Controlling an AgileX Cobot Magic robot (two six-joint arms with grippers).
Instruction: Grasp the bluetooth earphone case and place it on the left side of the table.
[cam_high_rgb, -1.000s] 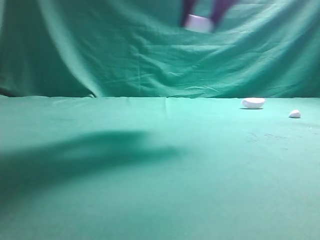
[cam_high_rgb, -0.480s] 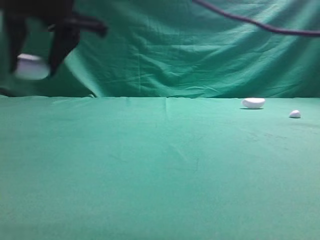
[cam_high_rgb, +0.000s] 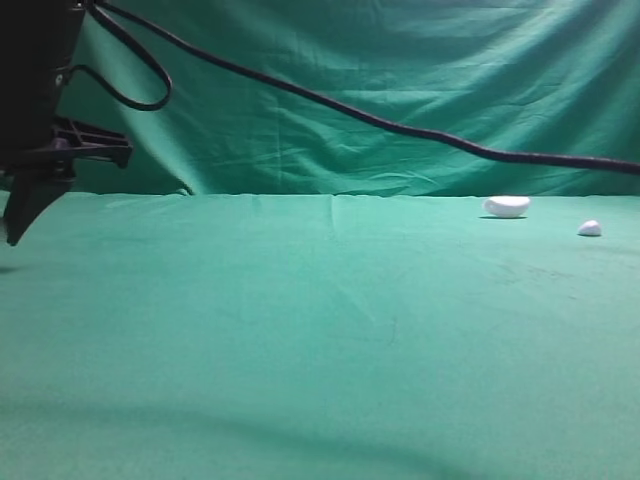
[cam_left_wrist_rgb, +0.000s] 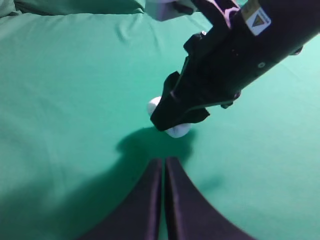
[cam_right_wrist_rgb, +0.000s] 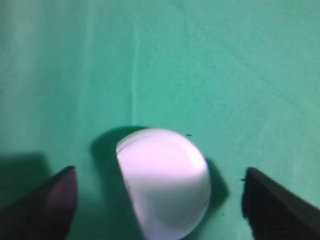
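currently small white smooth rounded earphone case (cam_right_wrist_rgb: 162, 182) on green cloth bench (cam_high_rgb: 330, 330), right jaws wide, left jaws together, empty; risk: case snagged on retreat.

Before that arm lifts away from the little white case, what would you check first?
1. Bluetooth earphone case lies on the table: ok, its shadow sits right beside it on the green cloth.
2. Right gripper open: ok, its fingers stand wide apart, clear of the case on both sides.
3. Placed on the left side: ok, the high view shows the right gripper at the far left edge.
4. Left gripper out of the way: ok, shut and apart from the case.
5. Cable free to follow: cannot tell.
6. Dome-shaped lump and pebble-like piece clear: ok, far right.
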